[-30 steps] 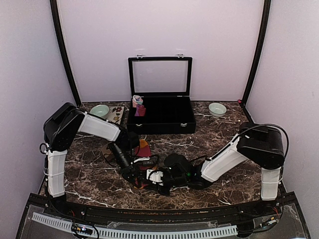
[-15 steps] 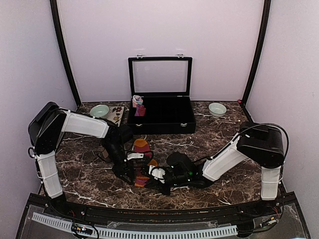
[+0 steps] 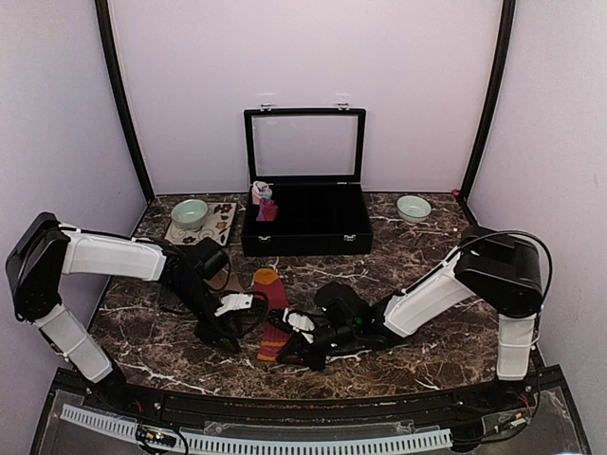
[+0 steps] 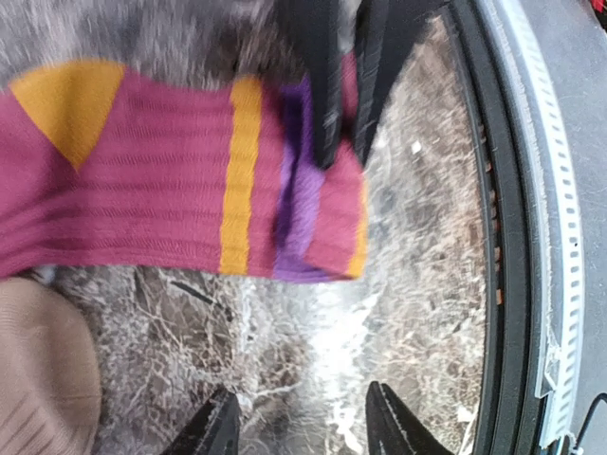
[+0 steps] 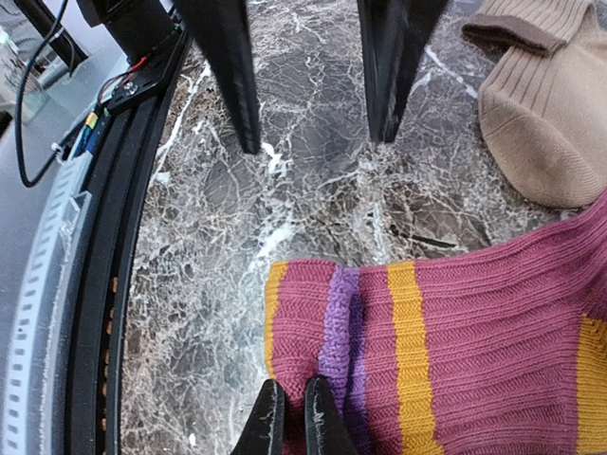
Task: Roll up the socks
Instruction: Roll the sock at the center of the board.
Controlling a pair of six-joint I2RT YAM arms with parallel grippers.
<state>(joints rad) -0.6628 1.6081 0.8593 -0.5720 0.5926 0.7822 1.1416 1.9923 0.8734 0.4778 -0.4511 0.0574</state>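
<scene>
The red-maroon sock [image 3: 270, 313] lies stretched flat on the marble, orange toe far, striped cuff near. It also shows in the left wrist view [image 4: 161, 171] and the right wrist view [image 5: 493, 341]. My right gripper [image 5: 296, 422] is shut on the cuff's near edge; in the top view it [image 3: 285, 348] sits at the sock's near end. My left gripper [image 4: 303, 427] is open and empty, low over bare marble just left of the cuff [image 3: 228, 332]. The tan-brown sock [image 5: 541, 95] lies beside the red one, also in the left wrist view [image 4: 38, 370]; my left arm mostly hides it from above.
An open black case [image 3: 313, 232] stands at the back with a pink and light-blue bundle [image 3: 263, 199] in its left corner. A green bowl [image 3: 190, 210] sits on a mat at back left, a white bowl [image 3: 413, 207] at back right. The table's black front rail [image 5: 114, 284] runs close by.
My left gripper has let go of the red sock and swung out to the left. The sock still lies stretched out long. My right gripper stays on the cuff.
</scene>
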